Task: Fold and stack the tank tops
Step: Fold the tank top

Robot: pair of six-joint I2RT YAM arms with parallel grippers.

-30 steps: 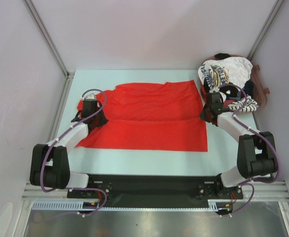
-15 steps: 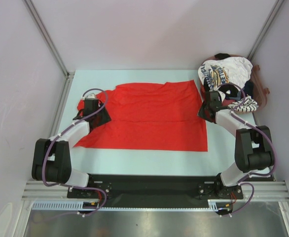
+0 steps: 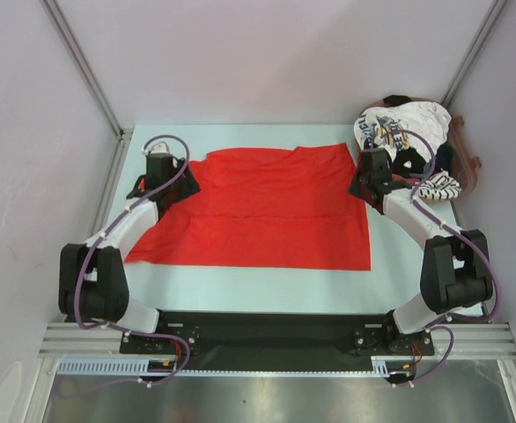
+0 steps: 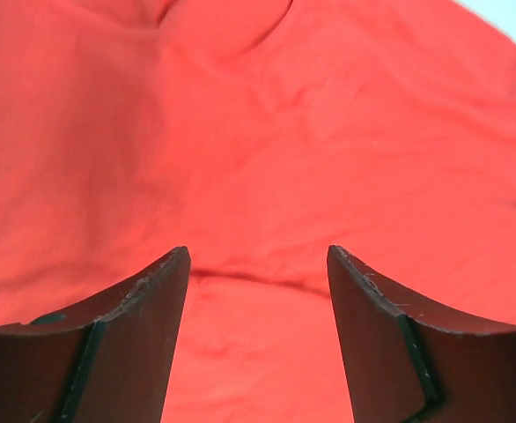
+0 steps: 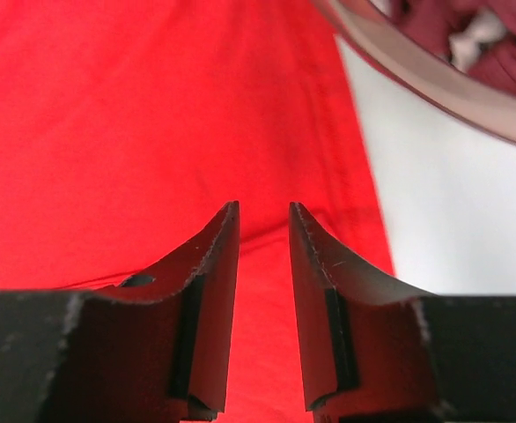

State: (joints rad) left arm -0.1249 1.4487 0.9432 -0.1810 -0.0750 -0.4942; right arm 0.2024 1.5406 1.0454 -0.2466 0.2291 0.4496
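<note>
Red tank top [image 3: 267,211] flat; left hand [image 3: 177,185], right hand [image 3: 359,187] at side edges (other tops [image 3: 408,132] piled far-right)

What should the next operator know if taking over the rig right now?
Left hand: open, over the red tank top's far-left part.
Right hand: jaws narrowly apart, holding nothing, near its far-right edge.
Red top lies spread flat mid-table.
White printed top and striped top are heaped in and over the basket at far right.
Done: nothing folded or stacked.
To do: fold red, then the rest, stack.
</note>
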